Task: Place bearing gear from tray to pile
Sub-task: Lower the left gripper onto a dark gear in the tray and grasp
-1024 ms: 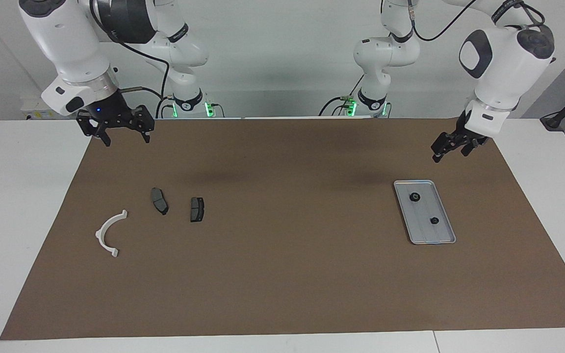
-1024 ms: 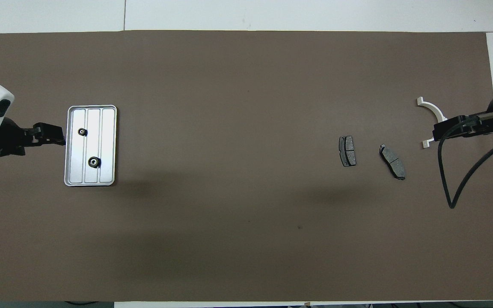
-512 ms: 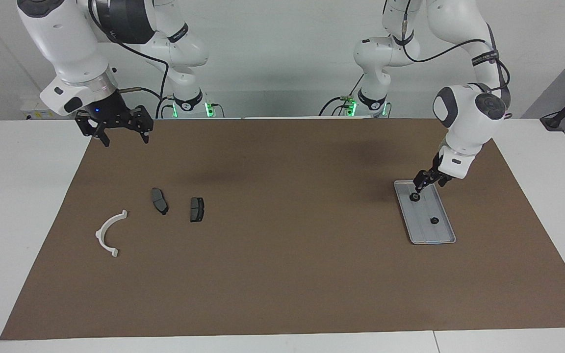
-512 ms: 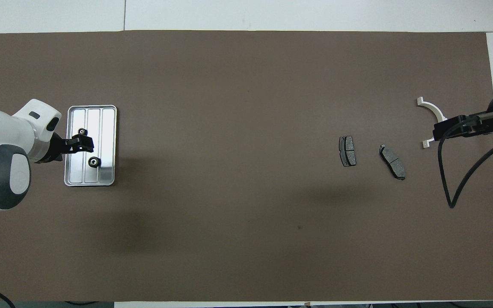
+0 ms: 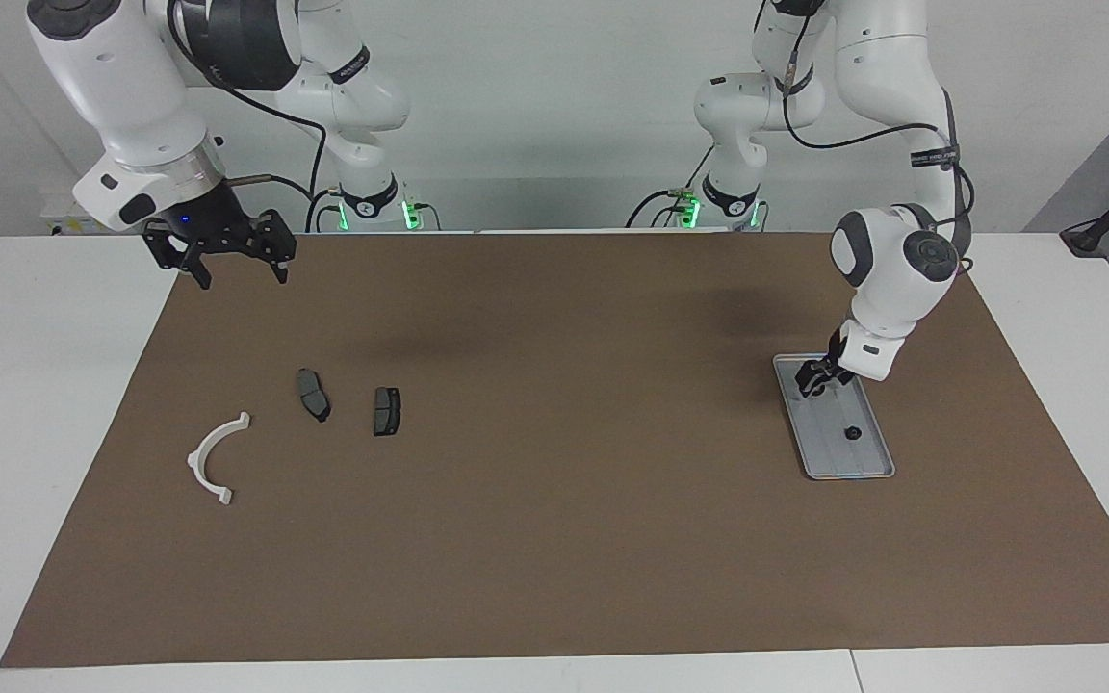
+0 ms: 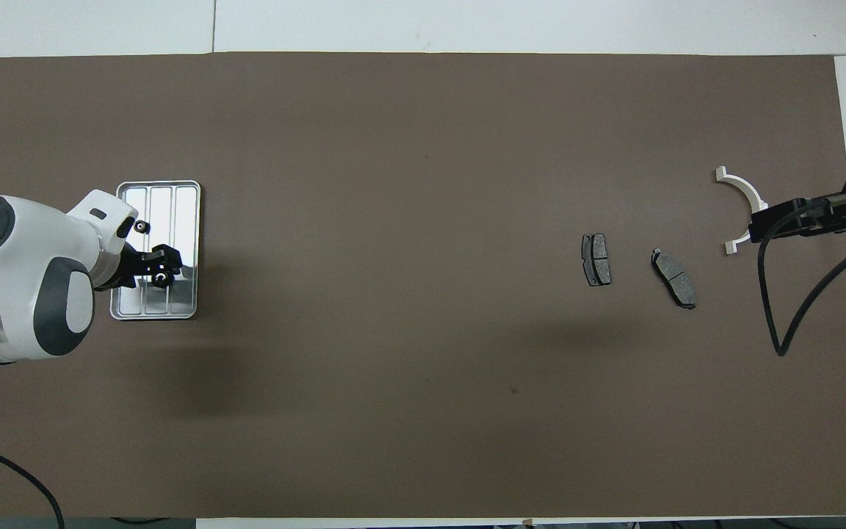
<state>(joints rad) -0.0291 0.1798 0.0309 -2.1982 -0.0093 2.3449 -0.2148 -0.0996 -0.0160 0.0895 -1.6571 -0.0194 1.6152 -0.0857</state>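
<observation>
We judge the bearing gear (image 6: 161, 278) a small, stiff, fairly heavy metal piece, likely slick, so it is best pinched across its outer rim. It lies in the tray (image 5: 877, 470), at the end nearer the robots. The left claw (image 5: 816, 377) is down at it, but we cannot tell whether it grips yet. The right claw (image 5: 245, 279) waits, spread and empty, above the bench near the pile (image 5: 213, 460).

One tray (image 5: 877, 468), two bearing gears (image 5: 852, 432) (small, black), two dark plates (image 5: 386, 411), one white half-ring bracket (image 5: 211, 462)
</observation>
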